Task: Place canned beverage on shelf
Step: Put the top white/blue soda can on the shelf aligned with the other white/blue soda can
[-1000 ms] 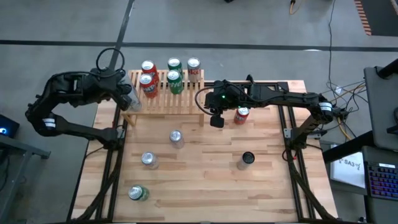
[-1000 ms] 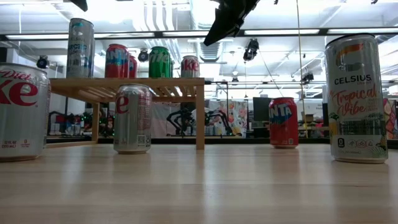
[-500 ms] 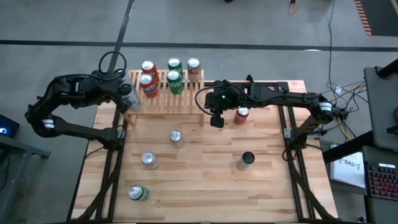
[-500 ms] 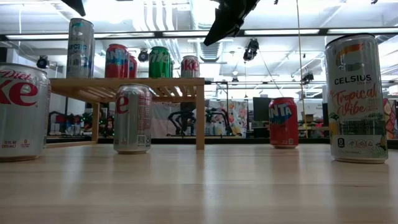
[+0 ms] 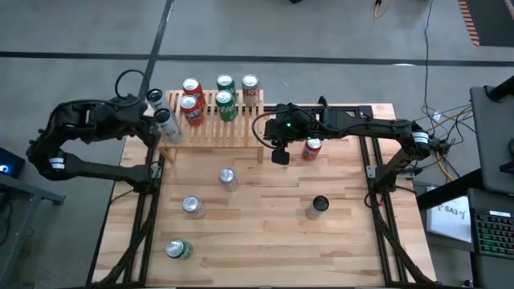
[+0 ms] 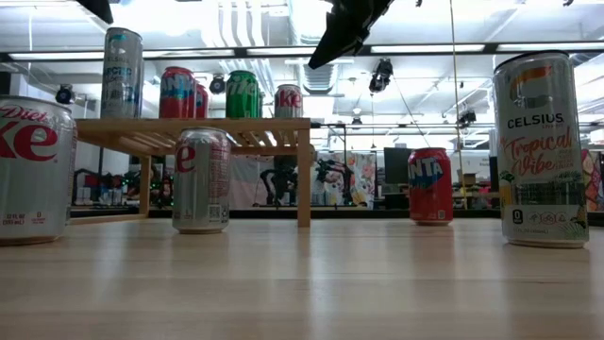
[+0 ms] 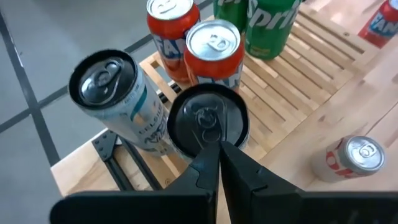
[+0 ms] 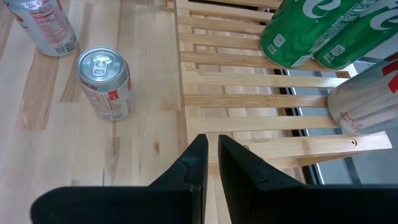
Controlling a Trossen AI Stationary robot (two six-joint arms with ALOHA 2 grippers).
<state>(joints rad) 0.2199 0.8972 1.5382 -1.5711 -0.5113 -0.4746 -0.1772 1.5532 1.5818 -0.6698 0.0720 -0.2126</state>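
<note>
Progress: seven cans stand on the slatted shelf [image 5: 213, 120]. Going left to right: two tall slim cans [image 5: 167, 126] at the shelf's left end, two Fanta cans [image 5: 191, 108], two Sprite cans [image 5: 226, 104], one Coke can [image 5: 250, 87] at the back right.

Left gripper [image 5: 151, 99] sits off the shelf's left end just beside the slim cans, fingers together, nothing held. In the left wrist view they point down past one can's black top [image 7: 208, 118]; the round thing beside it there is the other slim can.

Slim cans: upright, long axes vertical, tab ends up. Look placed, my call.

Still on the table: Sprite can [image 5: 178, 250], Diet Coke can [image 5: 192, 206], Diet Coke can [image 5: 228, 178], Fanta can [image 5: 312, 148], Celsius can [image 5: 319, 205]. All upright, tops up.

Right gripper [image 5: 279, 155] hovers off the shelf's right end near the Fanta can, fingers together, empty.

So roughly half done; five left.
</note>
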